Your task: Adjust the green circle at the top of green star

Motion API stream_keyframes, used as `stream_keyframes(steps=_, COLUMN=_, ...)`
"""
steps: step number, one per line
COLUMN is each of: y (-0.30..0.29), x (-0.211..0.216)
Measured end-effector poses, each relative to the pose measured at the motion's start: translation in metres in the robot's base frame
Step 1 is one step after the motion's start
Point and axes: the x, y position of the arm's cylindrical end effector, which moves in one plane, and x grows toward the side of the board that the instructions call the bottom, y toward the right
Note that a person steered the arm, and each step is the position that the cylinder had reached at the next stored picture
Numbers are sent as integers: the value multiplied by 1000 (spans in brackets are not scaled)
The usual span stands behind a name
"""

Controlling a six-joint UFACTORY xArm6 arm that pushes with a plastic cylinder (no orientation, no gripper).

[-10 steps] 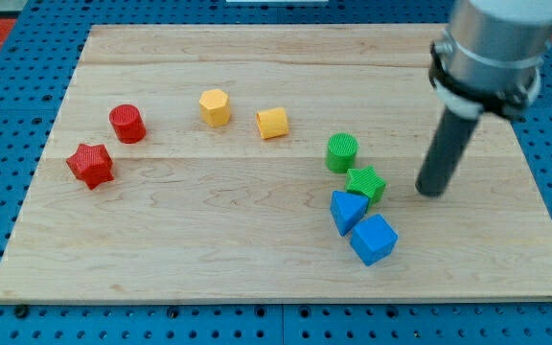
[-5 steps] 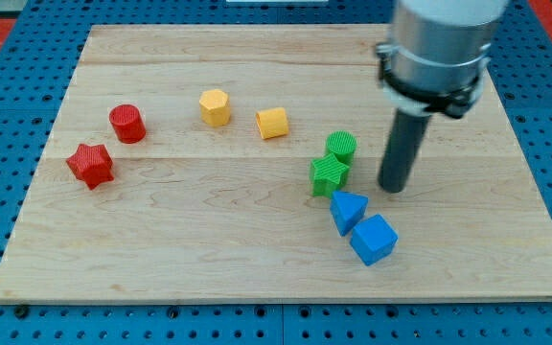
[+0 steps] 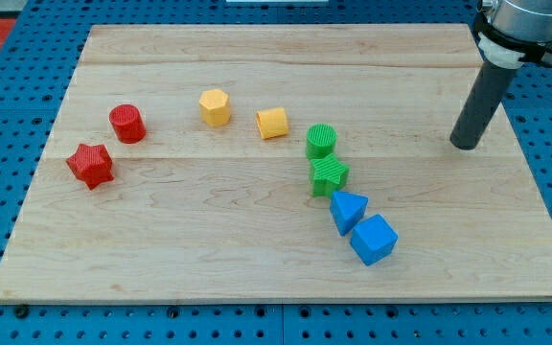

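The green circle (image 3: 321, 141) sits just above the green star (image 3: 330, 175) near the board's middle right; the two touch or nearly touch. My tip (image 3: 466, 145) rests on the board far to the right of both, level with the circle, well clear of any block.
A blue triangle (image 3: 348, 210) and a blue cube (image 3: 373, 239) lie right below the star. Two yellow blocks (image 3: 215, 107) (image 3: 272, 123) sit up and left of the circle. A red cylinder (image 3: 126, 124) and red star (image 3: 90, 165) are at the left. The wooden board (image 3: 257, 278) lies on a blue pegboard.
The green star slid left out from beside the blue triangle, the green circle shifted left above it, and my tip then pulled away to the upper right.
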Motion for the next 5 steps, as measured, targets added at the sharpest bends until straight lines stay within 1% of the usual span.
stream_keyframes(steps=1, y=0, x=0)
stream_keyframes(steps=2, y=35, x=-11)
stream_keyframes(steps=3, y=117, x=-60)
stream_keyframes(steps=4, y=79, x=-95)
stream_keyframes(steps=5, y=-70, x=-119)
